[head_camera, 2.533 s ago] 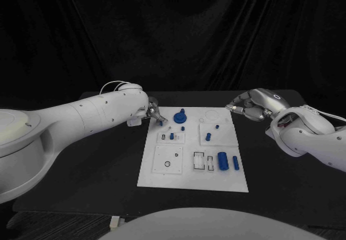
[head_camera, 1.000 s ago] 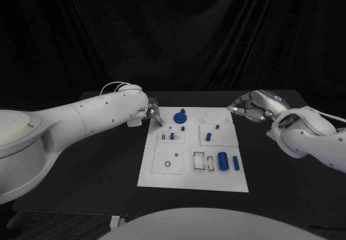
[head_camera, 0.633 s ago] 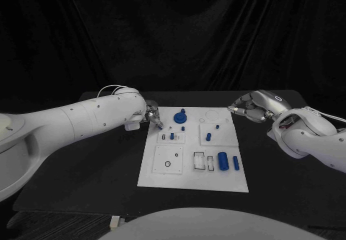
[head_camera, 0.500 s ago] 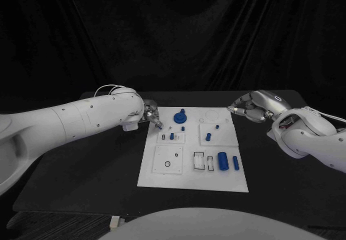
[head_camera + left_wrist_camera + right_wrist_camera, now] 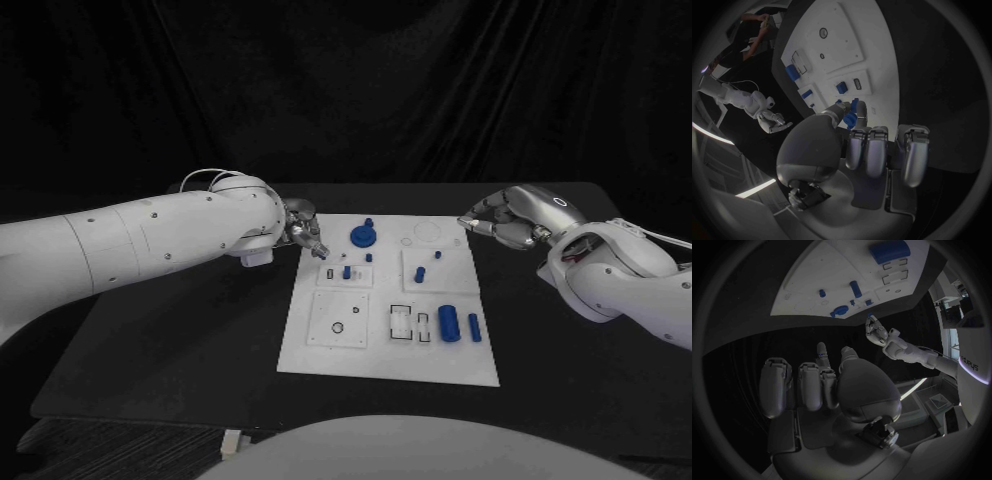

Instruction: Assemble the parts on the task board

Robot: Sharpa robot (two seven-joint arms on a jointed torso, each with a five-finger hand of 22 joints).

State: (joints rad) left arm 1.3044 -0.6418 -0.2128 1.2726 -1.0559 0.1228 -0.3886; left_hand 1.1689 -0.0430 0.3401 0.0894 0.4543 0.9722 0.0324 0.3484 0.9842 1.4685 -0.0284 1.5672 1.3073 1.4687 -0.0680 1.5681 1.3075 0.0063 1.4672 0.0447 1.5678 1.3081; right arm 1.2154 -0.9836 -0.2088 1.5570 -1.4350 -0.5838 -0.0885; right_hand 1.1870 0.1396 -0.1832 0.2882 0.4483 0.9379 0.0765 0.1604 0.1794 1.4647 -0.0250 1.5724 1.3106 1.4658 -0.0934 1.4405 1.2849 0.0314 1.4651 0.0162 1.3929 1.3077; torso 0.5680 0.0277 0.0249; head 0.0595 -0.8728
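Beside the task board, the left robot hand holds a small blue part and the right hovers empty.

Board: white, with black-outlined rectangular and round recesses. Parts: blue throughout, including the round part with a knob, the large cylinder, the slim bar and the small pegs. Table: black. Backdrop: black folded cloth. Arms: white, with small dark dots on the left arm. Left hand: silver. Right hand: silver, grey at the fingers.
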